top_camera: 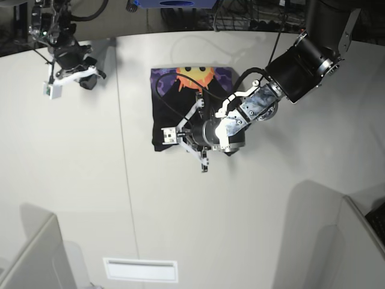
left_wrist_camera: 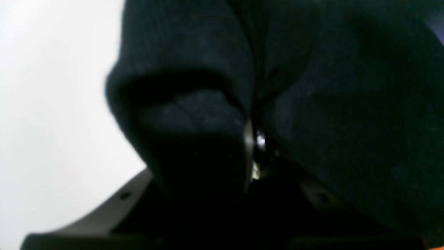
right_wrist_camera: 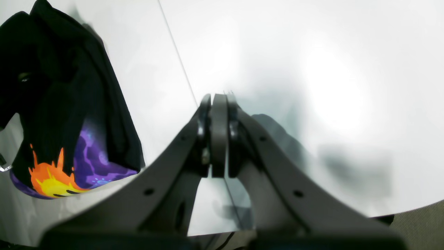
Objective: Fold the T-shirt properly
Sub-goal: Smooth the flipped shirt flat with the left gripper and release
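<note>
The T-shirt (top_camera: 180, 108) lies near the table's (top_camera: 271, 229) far edge, already folded into a compact square. The left gripper (top_camera: 195, 141) pinches its near edge; the right gripper (top_camera: 75, 66) is closed, empty, apart. Maybe 1 fold remains.

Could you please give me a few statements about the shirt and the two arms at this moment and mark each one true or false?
1. The left gripper is closed on cloth of the black cotton T-shirt with the sun print. True.
2. The right gripper is holding a sleeve. False: its fingers are shut on nothing, above the bare white table.
3. The orange-yellow sun face is showing. True.
4. The T-shirt hangs over the table's edge. False: it lies wholly on the tabletop.
5. The right gripper is beside the shirt, apart from it. True.
</note>
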